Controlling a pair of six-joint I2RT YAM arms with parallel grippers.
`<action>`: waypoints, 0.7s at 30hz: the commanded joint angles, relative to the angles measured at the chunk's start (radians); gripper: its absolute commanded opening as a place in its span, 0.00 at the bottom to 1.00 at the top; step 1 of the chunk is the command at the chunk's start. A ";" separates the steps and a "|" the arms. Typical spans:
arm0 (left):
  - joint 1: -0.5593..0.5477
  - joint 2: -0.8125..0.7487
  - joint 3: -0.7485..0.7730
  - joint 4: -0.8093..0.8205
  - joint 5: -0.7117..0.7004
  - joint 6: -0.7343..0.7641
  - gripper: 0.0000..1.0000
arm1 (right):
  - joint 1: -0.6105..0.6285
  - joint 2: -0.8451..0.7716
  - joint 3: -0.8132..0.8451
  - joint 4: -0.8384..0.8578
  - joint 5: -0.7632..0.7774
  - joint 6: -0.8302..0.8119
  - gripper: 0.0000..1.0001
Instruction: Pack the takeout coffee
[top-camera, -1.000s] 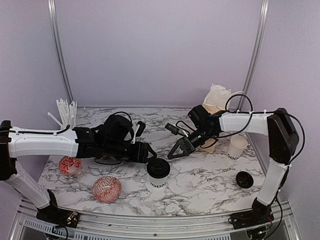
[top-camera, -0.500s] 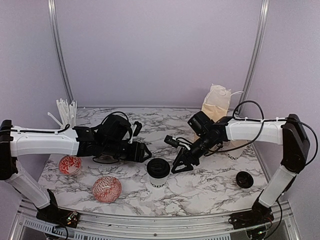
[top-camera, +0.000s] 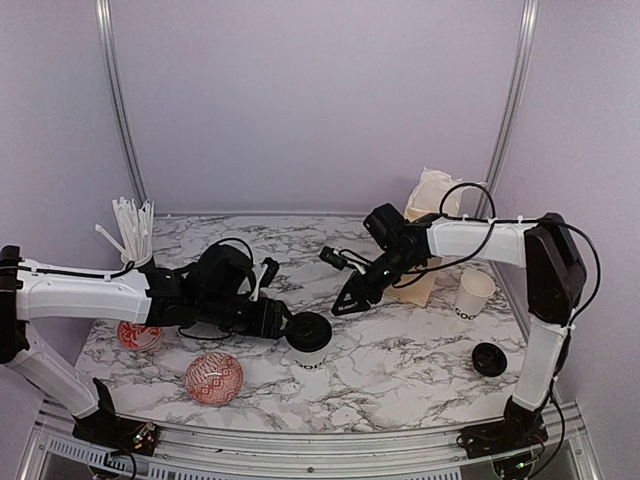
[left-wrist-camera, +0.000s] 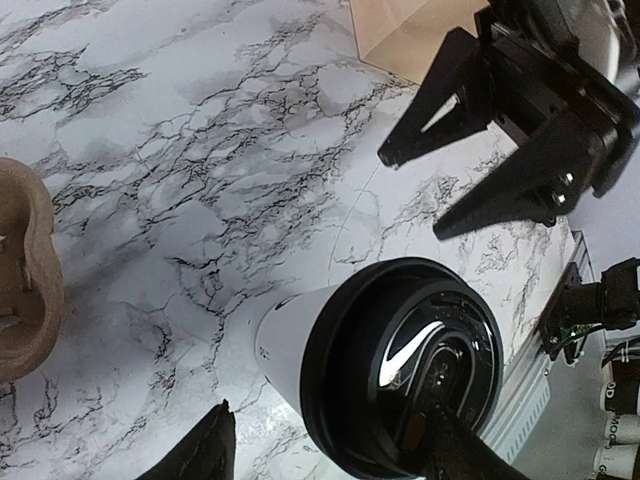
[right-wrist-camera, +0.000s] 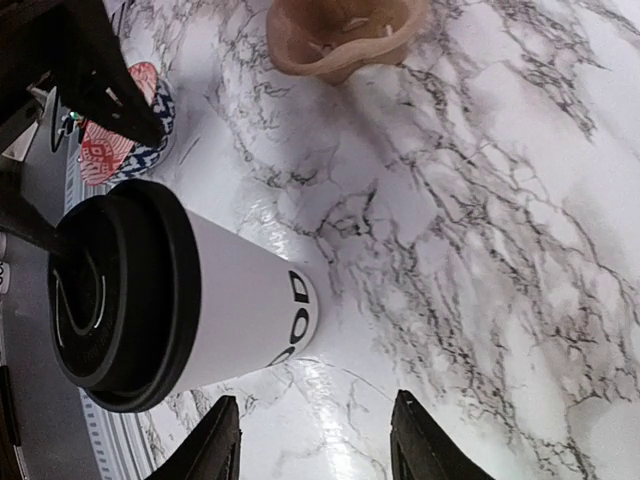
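A white "GOOD" cup with a black lid (top-camera: 312, 340) stands at the table's front centre, also in the left wrist view (left-wrist-camera: 370, 370) and the right wrist view (right-wrist-camera: 170, 300). My left gripper (top-camera: 288, 326) (left-wrist-camera: 325, 402) is open, its fingers either side of the cup's top, one finger over the lid's edge. My right gripper (top-camera: 347, 300) (right-wrist-camera: 314, 398) is open and empty, above the table behind and to the right of that cup. A second cup without a lid (top-camera: 474, 294) stands at the right, a loose black lid (top-camera: 489, 358) near it. The brown carrier (left-wrist-camera: 20, 270) (right-wrist-camera: 345, 35) is hidden under my left arm in the top view.
A tan paper bag (top-camera: 432, 205) stands at the back right behind my right arm. Two red-and-white bowls (top-camera: 213, 376) (top-camera: 138, 334) sit at the front left. A holder of white sticks (top-camera: 133, 228) stands at the back left.
My left gripper has dropped forward onto the lidded cup's top. My right gripper swung down toward the cup, then drew back up and away from it.
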 joint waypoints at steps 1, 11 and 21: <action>-0.004 -0.076 -0.021 0.009 -0.014 -0.009 0.65 | -0.066 0.016 0.083 -0.032 0.025 0.021 0.49; 0.019 -0.083 -0.016 -0.016 -0.108 -0.070 0.61 | -0.064 -0.134 -0.070 -0.035 -0.148 0.001 0.54; 0.030 -0.013 0.024 0.058 -0.057 -0.085 0.52 | 0.037 -0.159 -0.198 0.049 -0.276 0.083 0.65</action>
